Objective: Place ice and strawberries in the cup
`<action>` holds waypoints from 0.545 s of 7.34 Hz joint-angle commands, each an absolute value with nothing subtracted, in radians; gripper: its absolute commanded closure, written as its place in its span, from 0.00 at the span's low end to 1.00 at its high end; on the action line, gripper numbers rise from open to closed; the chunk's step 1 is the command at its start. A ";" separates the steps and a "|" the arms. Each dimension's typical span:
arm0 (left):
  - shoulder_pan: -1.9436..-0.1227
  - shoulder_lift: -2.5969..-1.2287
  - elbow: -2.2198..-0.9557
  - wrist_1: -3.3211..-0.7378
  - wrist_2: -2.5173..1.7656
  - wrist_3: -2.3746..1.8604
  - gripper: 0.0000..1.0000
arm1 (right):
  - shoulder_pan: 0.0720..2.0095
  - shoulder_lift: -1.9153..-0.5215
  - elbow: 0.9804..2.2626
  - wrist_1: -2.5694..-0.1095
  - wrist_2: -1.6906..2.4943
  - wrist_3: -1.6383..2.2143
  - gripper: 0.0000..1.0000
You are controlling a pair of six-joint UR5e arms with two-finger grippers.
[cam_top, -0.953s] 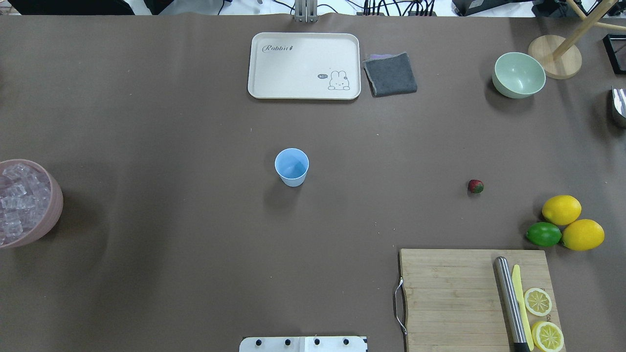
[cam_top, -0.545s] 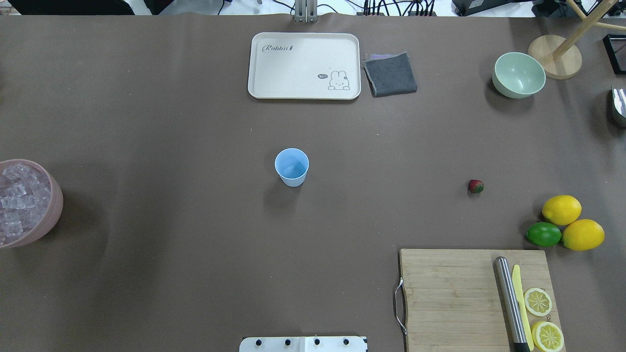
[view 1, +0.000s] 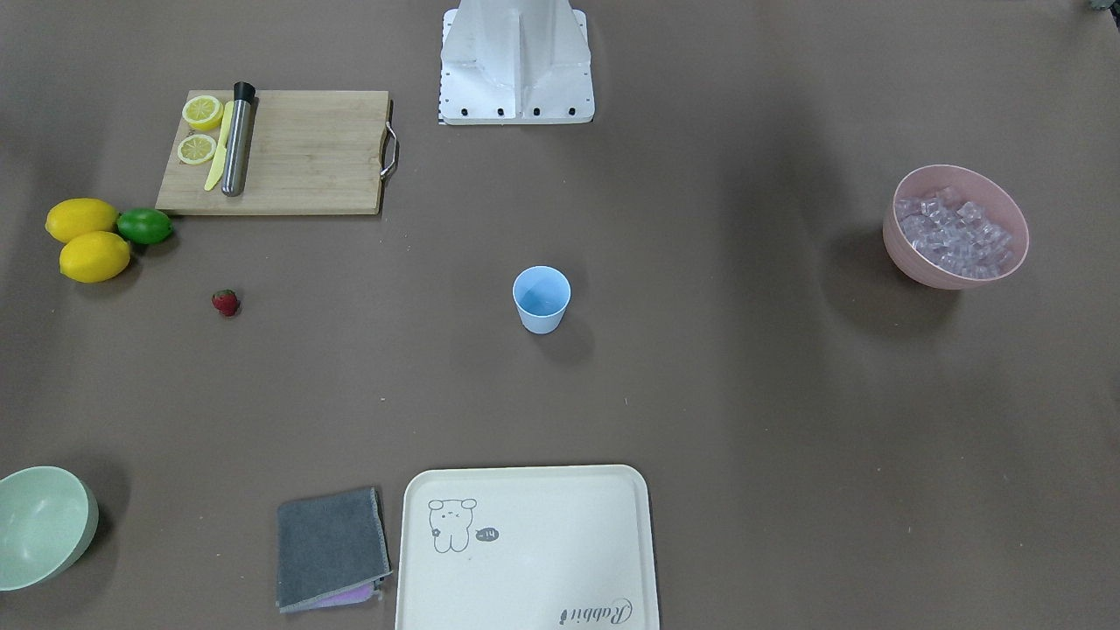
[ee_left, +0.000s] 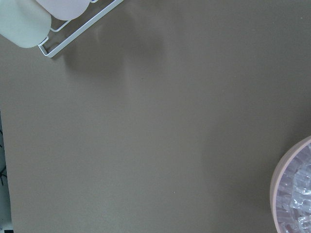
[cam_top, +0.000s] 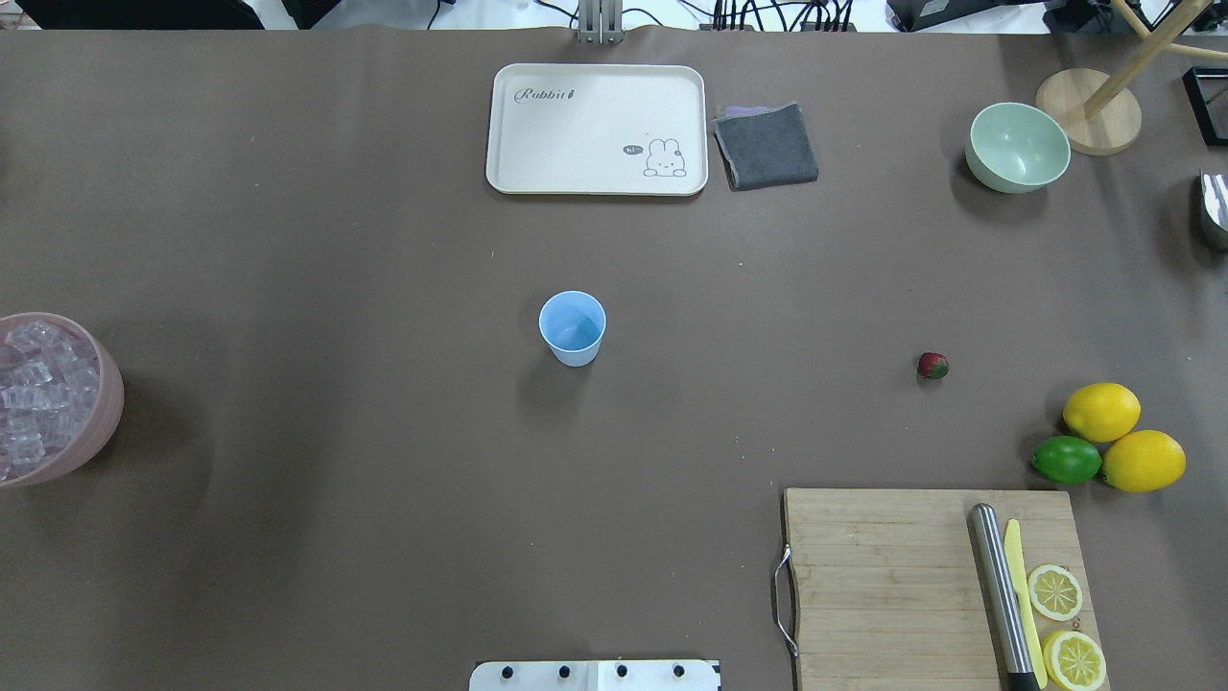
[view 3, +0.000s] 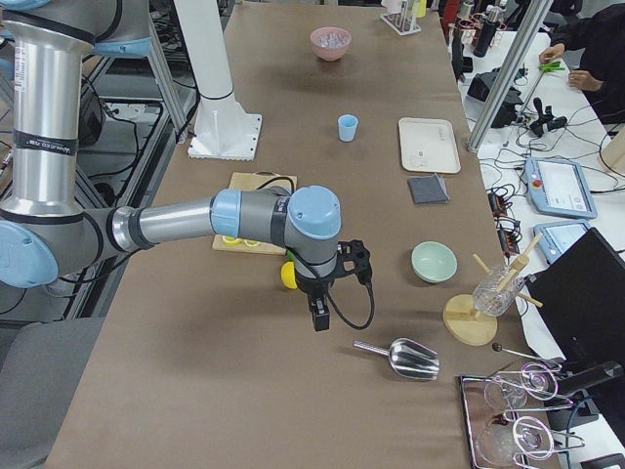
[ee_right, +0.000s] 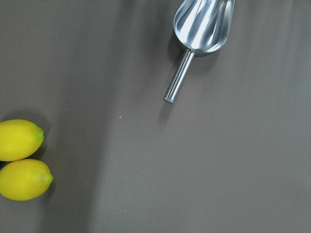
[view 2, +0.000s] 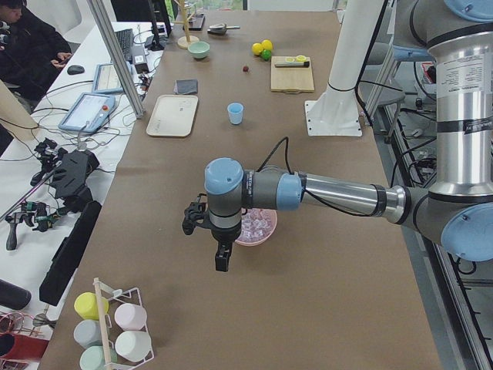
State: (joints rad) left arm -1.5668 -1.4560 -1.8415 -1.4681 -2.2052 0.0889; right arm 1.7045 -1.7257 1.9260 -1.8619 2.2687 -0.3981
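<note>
Frankly, I cannot tell how wide my left gripper [view 2: 221,260] or right gripper [view 3: 318,319] stands; dropped ice [view 1: 955,234] could topple the light cup [view 1: 541,299].

The worktop [cam_top: 384,432] held one cup [cam_top: 573,326], one strawberry [cam_top: 932,365], two whole lemons [cam_top: 1101,412], one lime [cam_top: 1066,460], two lemon slices [cam_top: 1055,592], two bowls [cam_top: 1017,146], one tray [cam_top: 576,134], one cutting board [cam_top: 883,576], one scoop [ee_right: 201,22], and ice cubes [cam_top: 34,403] too many to count.

Brown table [ee_left: 146,136], pink bowl [ee_left: 275,194] of ice [ee_left: 299,196] lower right, wire rack [ee_left: 73,39] upper left
</note>
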 commanded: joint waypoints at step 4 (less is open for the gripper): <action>-1.563 -1.491 -1.847 -1.489 -2.209 0.086 0.03 | 1.721 -1.785 1.920 -1.845 2.296 -0.410 0.00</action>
State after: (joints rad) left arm -1.5636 -1.4816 -1.8454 -1.4826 -2.2053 0.0897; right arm 1.7163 -1.7678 1.9148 -1.8507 2.2921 -0.4071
